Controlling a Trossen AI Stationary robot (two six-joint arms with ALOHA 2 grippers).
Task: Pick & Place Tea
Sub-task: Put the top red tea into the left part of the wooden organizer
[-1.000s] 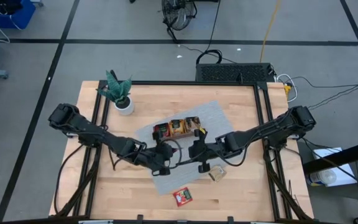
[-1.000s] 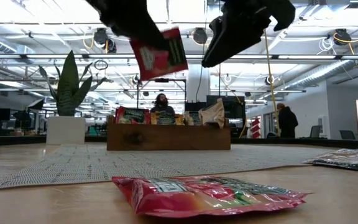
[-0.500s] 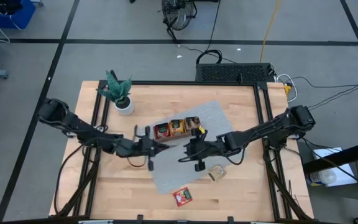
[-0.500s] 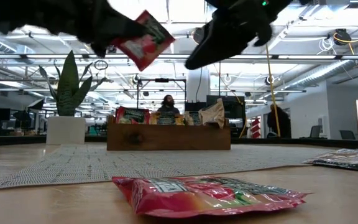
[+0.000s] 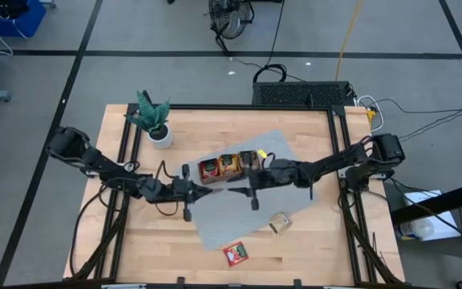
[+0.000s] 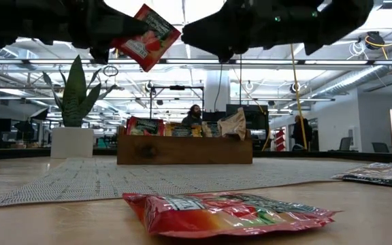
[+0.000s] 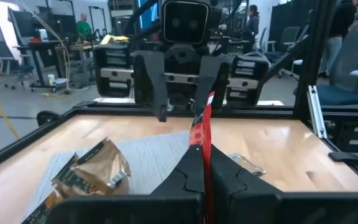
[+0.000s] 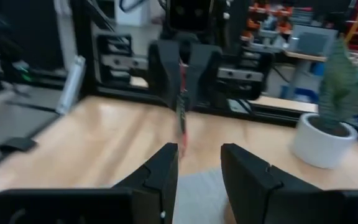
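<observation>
A potted plant [image 5: 158, 127] stands at the far left corner of the worktop [image 5: 311, 241]. Near it, the left gripper [image 5: 195, 191] hangs above the left edge of the grey mat [image 5: 235, 210], its fingers [image 7: 191, 171] closed on a red tea sachet [image 6: 145, 37] held edge-up well clear of the surface. Just beyond it, the wooden tray [image 5: 229, 167] sits at the far side of the mat with sachets standing in its compartments. The right gripper [image 5: 243, 187] faces the left one over the middle of the mat, its fingers [image 8: 163, 171] parted and holding nothing. Nearer the front edge, another red sachet [image 5: 234, 254] lies flat on the bare wood, and a pale brownish sachet [image 5: 279, 222] lies just off the mat's right edge.
</observation>
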